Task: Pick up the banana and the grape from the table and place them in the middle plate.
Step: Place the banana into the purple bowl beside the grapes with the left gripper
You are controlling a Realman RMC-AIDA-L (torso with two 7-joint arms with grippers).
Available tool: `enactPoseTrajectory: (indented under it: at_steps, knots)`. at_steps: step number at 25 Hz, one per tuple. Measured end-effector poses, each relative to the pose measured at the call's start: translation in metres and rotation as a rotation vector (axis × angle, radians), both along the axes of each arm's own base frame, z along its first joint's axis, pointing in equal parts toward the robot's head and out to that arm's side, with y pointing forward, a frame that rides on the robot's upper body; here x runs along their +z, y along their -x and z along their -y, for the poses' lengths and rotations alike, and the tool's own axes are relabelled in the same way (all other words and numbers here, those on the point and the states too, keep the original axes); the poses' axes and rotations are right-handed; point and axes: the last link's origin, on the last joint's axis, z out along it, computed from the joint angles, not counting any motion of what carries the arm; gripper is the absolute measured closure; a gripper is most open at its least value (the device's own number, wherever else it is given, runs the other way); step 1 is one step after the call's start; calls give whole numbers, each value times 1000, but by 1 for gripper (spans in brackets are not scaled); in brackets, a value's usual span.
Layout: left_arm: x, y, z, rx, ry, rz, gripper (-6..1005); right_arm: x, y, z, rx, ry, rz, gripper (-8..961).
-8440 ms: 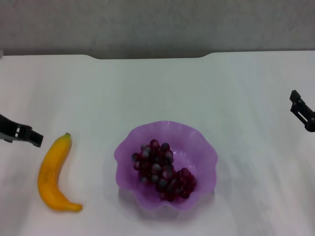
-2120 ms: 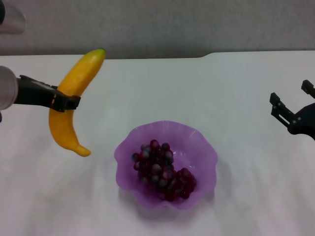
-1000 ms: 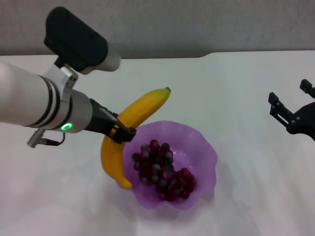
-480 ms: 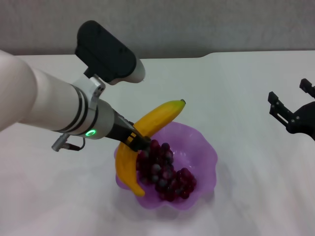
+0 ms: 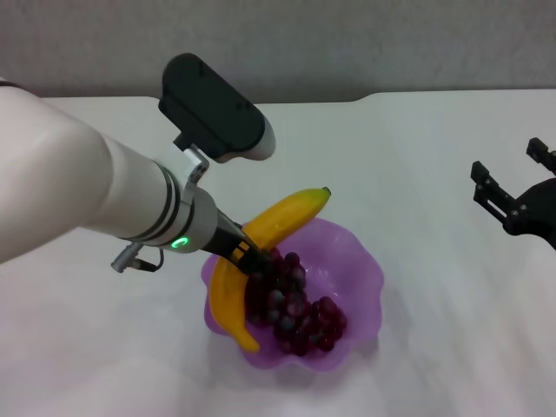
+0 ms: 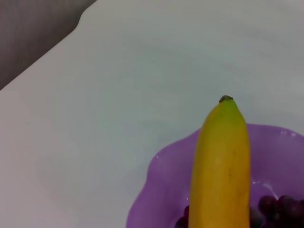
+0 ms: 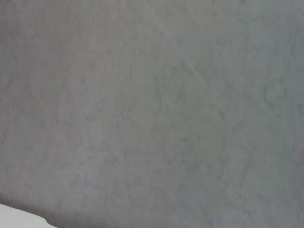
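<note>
Below the left arm sits the middle plate (image 5: 360, 287), a translucent purple bowl with a scalloped rim, resting on the white table (image 5: 417, 156). Its near-left rim is partly covered by the banana (image 5: 282, 221) and by the left arm's black fingers. The grape (image 5: 295, 304), a bunch of dark red-purple berries with some frosted grey, lies inside the plate; its left edge is hidden behind the banana and the left gripper (image 5: 246, 255).

The left gripper is clenched around the banana's middle, holding it tilted over the plate's left side: the lower, blunt end hangs at the near-left rim, and the dark green tip points up and away past the far rim. Whether the lower end touches the plate or the grapes cannot be told. The gripper's fingers are mostly lost against the fruit, and the wrist shows a small green ring light. No writing or label is readable anywhere.

In the left wrist view the banana (image 6: 221, 166) fills the lower part, cut off at the picture's edge, with the plate's rim (image 6: 156, 190) and a few grapes (image 6: 270, 206) beside it.

Farther off at the right edge, the right gripper (image 5: 512, 178) hovers above the table well apart from the plate, fingers spread and empty, partly cut off. The right wrist view shows a plain grey surface and a bit of the white table at the lower left.
</note>
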Motion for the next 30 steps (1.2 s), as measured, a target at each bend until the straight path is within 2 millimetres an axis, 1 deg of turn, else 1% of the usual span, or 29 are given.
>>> enactPoseTrajectory:
  at_steps: [10,16,21,30]
  knots:
    - [-15,-2,6,-12,27,-11,503,0,1,0,3,0,0,155]
    - [-35,-4,13,-29,69,-45,503,0,0,0,3,1,0,155]
    - [-41,-2,11,-19,82,-69,502,-2,1,0,5,6,1,155]
    - [-42,-5,10,-23,84,-66,503,-2,1,0,6,8,1,156]
